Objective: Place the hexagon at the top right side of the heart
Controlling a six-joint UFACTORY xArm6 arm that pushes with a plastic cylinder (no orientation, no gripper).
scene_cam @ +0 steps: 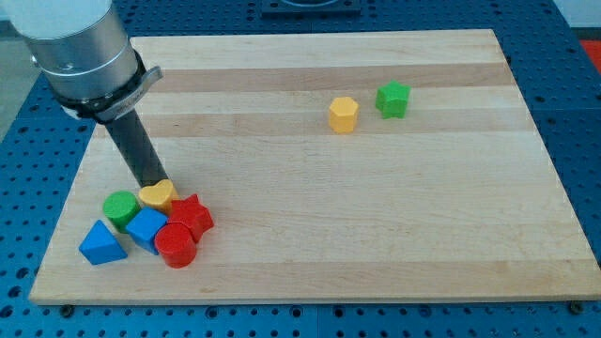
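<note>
- Near edge, view's left: blue plastic triangle block, red cylinder, blue cube, green cylinder and red star crowd the yellow heart.
- My tip touches the heart; no jaws exist. Nudging could scatter this cluster.
- Far right on the smooth wooden bench: yellow hexagon, beside a green star-like block, well apart from the heart.

Eight blocks sit on the table: two yellow, a hexagon and a heart; two green, a star and a cylinder; two blue, a triangle and a cube; two red, a star and a cylinder.
</note>
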